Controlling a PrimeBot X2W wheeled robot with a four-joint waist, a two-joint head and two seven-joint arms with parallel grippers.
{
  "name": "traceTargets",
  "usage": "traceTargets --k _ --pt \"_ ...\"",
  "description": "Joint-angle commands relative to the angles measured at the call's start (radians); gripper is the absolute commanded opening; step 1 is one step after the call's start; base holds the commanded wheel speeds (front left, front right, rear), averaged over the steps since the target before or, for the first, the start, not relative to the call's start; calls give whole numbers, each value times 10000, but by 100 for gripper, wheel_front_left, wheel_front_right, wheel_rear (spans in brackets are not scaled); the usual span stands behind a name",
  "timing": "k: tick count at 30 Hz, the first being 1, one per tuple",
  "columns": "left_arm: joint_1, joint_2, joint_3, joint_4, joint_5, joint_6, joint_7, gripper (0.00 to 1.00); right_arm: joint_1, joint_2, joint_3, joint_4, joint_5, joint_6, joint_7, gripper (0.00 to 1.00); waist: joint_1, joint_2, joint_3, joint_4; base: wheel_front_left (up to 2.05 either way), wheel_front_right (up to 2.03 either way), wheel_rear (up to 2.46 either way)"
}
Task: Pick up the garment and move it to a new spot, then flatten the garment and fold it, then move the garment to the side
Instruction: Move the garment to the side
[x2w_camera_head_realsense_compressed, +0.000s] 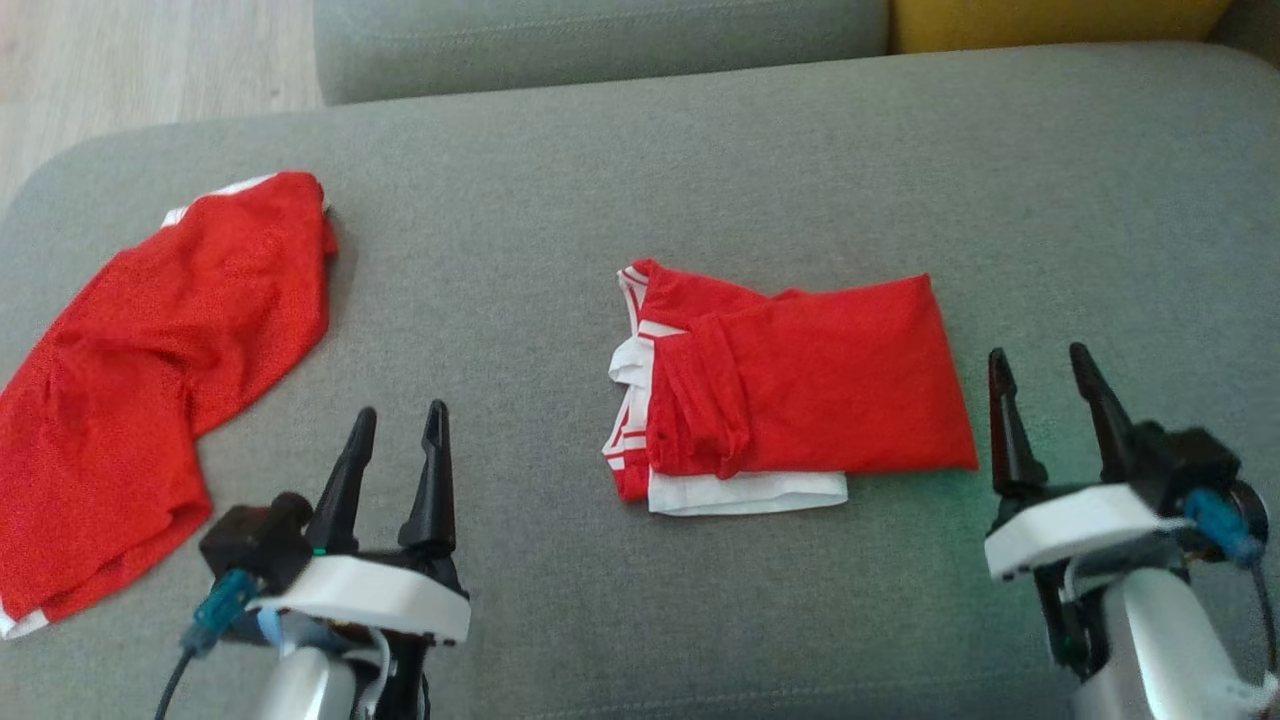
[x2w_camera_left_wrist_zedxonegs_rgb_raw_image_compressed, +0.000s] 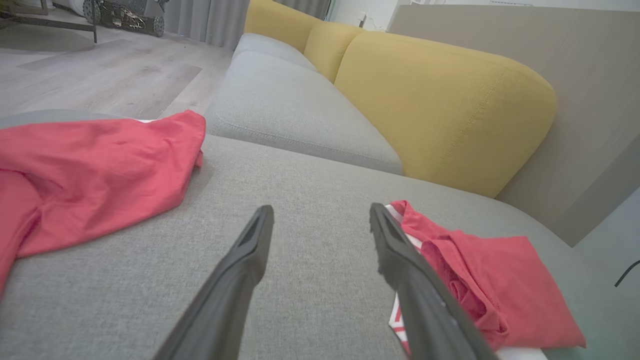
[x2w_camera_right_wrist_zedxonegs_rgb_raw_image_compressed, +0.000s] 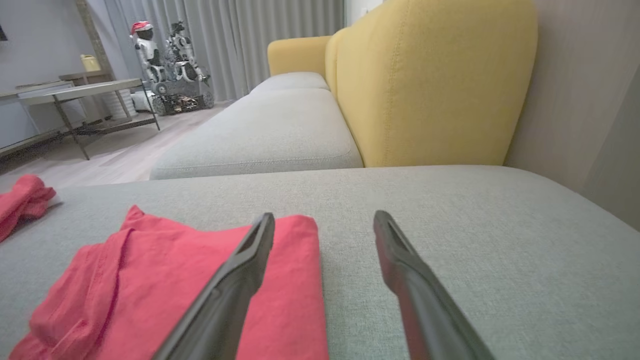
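A folded red garment with white trim (x2w_camera_head_realsense_compressed: 800, 390) lies in the middle of the grey cushion; the left wrist view has it at lower right (x2w_camera_left_wrist_zedxonegs_rgb_raw_image_compressed: 490, 285), the right wrist view at lower left (x2w_camera_right_wrist_zedxonegs_rgb_raw_image_compressed: 190, 280). A second red garment (x2w_camera_head_realsense_compressed: 150, 380) lies loose and rumpled at the left, also in the left wrist view (x2w_camera_left_wrist_zedxonegs_rgb_raw_image_compressed: 95, 170). My left gripper (x2w_camera_head_realsense_compressed: 400, 425) hovers open between the two garments, holding nothing. My right gripper (x2w_camera_head_realsense_compressed: 1040, 365) stands open just right of the folded garment, empty; the wrist views show the left gripper (x2w_camera_left_wrist_zedxonegs_rgb_raw_image_compressed: 320, 215) and the right gripper (x2w_camera_right_wrist_zedxonegs_rgb_raw_image_compressed: 322, 222) with fingers spread.
The grey cushion (x2w_camera_head_realsense_compressed: 700, 170) spreads wide, with its left edge rounding off toward a wooden floor (x2w_camera_head_realsense_compressed: 120, 60). A further grey seat (x2w_camera_head_realsense_compressed: 600, 40) and yellow backrest (x2w_camera_left_wrist_zedxonegs_rgb_raw_image_compressed: 440, 105) sit behind. A table and small robots (x2w_camera_right_wrist_zedxonegs_rgb_raw_image_compressed: 165, 65) stand across the room.
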Motion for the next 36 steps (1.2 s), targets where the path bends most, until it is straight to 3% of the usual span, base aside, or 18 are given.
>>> traceTargets --k 1,13,22,23,24,25,32,36 --pt "-542 31 295 -301 96 -33 -59 100 -536 -30 145 -95 177 19 120 100 0 0 137 95 0 0 0" --pt "-828 31 329 -200 270 -161 -59 100 -1747 -20 181 1923 952 19 1266 100 0 0 739 275 0 0 0" --pt "-1042 31 297 -159 384 -242 -59 100 -2433 -18 650 3202 1276 19 1147 100 0 0 1123 273 0 0 0" --pt "-1070 31 300 -156 399 -253 -59 100 -2516 -18 726 3373 1380 19 1149 93 0 0 1156 271 0 0 0" --pt "-1097 31 312 -151 413 -263 -59 100 -2602 -18 802 3504 1391 19 1097 42 0 0 1191 262 0 0 0" --pt "-1122 31 331 -146 427 -273 -59 100 -2683 -18 887 3591 1298 19 985 0 0 0 1221 251 0 0 0" --pt "-1214 31 492 -138 511 -287 -59 100 -3064 -92 1171 3682 344 19 232 0 0 0 1347 35 0 0 0" --pt "-1285 31 497 -198 493 -294 -59 100 -3514 -844 954 3300 -81 19 166 0 0 0 1493 -137 0 0 0"
